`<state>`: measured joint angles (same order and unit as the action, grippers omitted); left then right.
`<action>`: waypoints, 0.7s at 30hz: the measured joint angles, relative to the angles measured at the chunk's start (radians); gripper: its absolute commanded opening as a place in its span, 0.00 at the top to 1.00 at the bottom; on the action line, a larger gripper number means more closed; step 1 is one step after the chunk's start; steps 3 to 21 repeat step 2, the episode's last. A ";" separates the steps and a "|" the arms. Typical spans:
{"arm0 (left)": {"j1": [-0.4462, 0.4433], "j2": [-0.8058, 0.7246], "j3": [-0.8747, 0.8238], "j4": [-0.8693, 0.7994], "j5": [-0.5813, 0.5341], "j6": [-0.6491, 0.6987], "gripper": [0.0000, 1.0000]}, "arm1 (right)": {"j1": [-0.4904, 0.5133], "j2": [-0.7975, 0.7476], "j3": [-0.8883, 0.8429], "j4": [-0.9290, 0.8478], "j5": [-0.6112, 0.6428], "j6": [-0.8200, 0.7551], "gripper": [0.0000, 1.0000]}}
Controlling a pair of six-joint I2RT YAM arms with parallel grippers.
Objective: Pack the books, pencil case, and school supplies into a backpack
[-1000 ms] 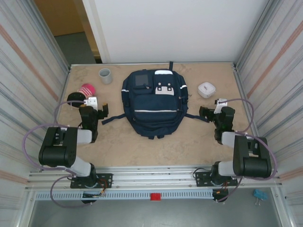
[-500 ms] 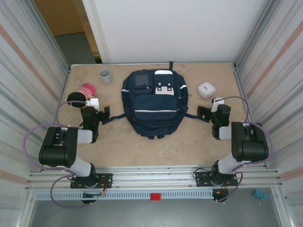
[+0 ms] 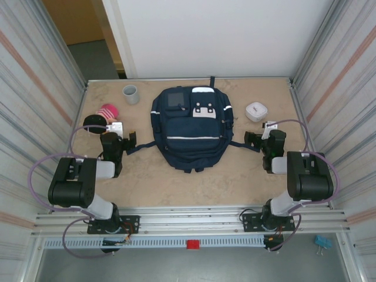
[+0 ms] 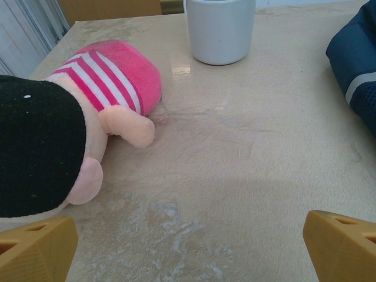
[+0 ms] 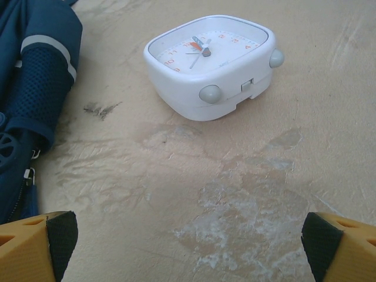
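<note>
Backpack of navy fabric, rounded and grey-striped, lies flat in the middle of the mottled tan desk. It sits between the left tool and the right tool, each just beside it, both released and empty. A striped plush doll and a smooth cup lie left; a boxy white clock lies right.

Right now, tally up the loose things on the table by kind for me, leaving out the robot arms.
Backpack: 1
Cup: 1
Plush doll: 1
Alarm clock: 1
Total: 4
</note>
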<state>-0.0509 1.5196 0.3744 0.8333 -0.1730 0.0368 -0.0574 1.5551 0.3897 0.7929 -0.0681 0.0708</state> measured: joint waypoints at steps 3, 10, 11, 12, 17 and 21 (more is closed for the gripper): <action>0.000 0.000 0.000 0.000 0.009 0.000 0.01 | 0.000 0.000 0.000 0.000 0.000 0.000 0.01; 0.000 0.000 0.000 0.000 0.009 0.000 0.01 | 0.000 0.000 0.000 0.000 0.000 0.000 0.01; 0.000 0.000 0.000 0.000 0.009 0.000 0.01 | 0.000 0.000 0.000 0.000 0.000 0.000 0.01; 0.000 0.000 0.000 0.000 0.009 0.000 0.01 | 0.000 0.000 0.000 0.000 0.000 0.000 0.01; 0.000 0.000 0.000 0.000 0.009 0.000 0.01 | 0.000 0.000 0.000 0.000 0.000 0.000 0.01; 0.000 0.000 0.000 0.000 0.009 0.000 0.01 | 0.000 0.000 0.000 0.000 0.000 0.000 0.01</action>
